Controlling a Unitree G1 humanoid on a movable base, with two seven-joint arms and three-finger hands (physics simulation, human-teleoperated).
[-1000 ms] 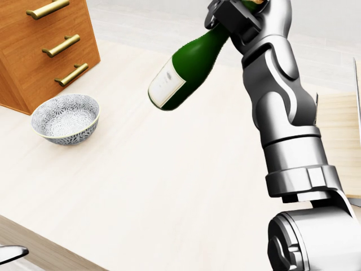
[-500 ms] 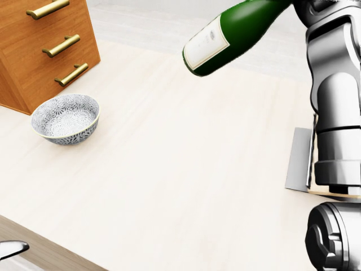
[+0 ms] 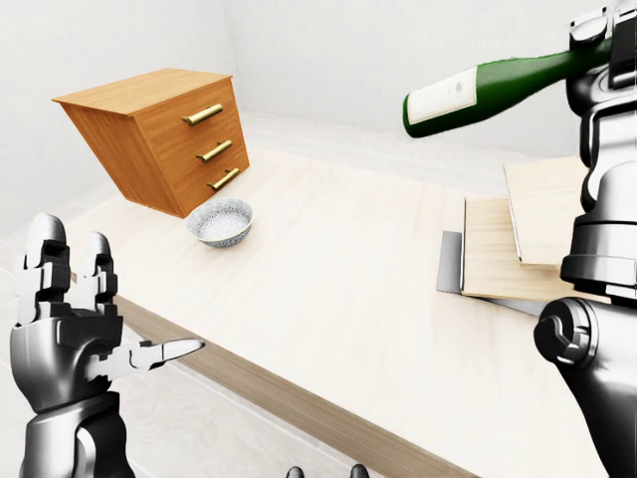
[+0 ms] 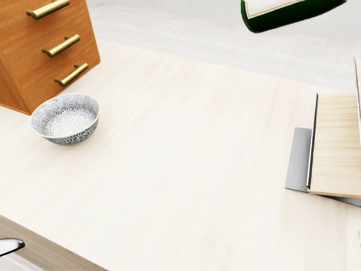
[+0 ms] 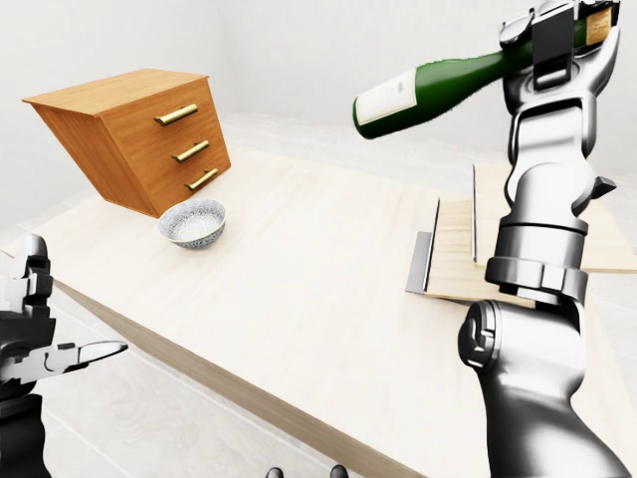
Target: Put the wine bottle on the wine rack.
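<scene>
A dark green wine bottle point(image 5: 438, 88) with a white label hangs high over the table, nearly level, with its base pointing to the view's left. My right hand point(image 5: 553, 38) is shut on its neck at the top right of the right-eye view. Only the bottle's base end point(image 4: 285, 11) shows in the head view, at the top edge. Below it, at the table's right side, lies the wine rack point(image 3: 508, 249), pale wooden boards on a grey base plate. My left hand point(image 3: 114, 304) is open and empty at the lower left, off the table.
A wooden drawer cabinet point(image 4: 39, 45) with brass handles stands tilted at the upper left. A patterned white bowl point(image 4: 66, 118) sits just beside it. The pale wooden table point(image 4: 180, 180) spreads between the bowl and the rack, and its near edge crosses the lower left.
My right arm has lifted the bottle up and to the right. The arm has left the head view, uncovering the rack. The bottle now lies closer to level.
</scene>
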